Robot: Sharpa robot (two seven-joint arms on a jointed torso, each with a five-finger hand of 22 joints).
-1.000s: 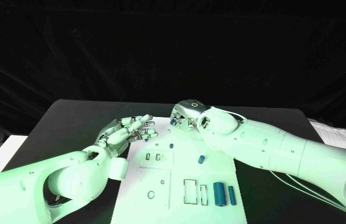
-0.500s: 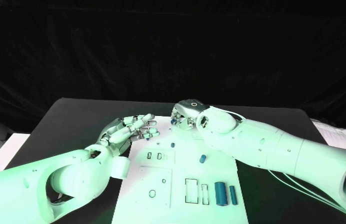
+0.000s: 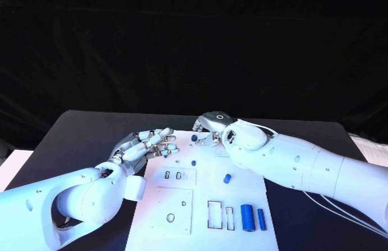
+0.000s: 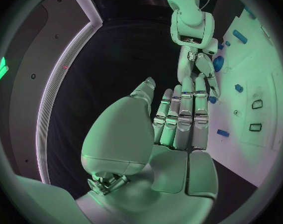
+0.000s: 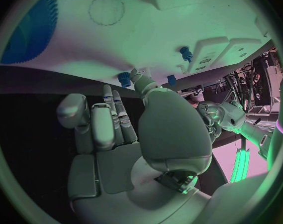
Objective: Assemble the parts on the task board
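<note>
Presently, both hands are found at the task board's [image 3: 243, 192] far end, left hand [image 3: 148, 145] spread and empty; the right hand's [image 3: 208, 132] grasp cannot be told. Blue parts [image 3: 247, 218] are laid lengthwise at the near edge, well apart from them.

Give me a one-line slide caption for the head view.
Both hands, left hand and right hand, hover at the far end of the white task board, where small blue parts lie.

White arms [image 3: 299, 164], silver robot hands [image 3: 149, 144]
</note>
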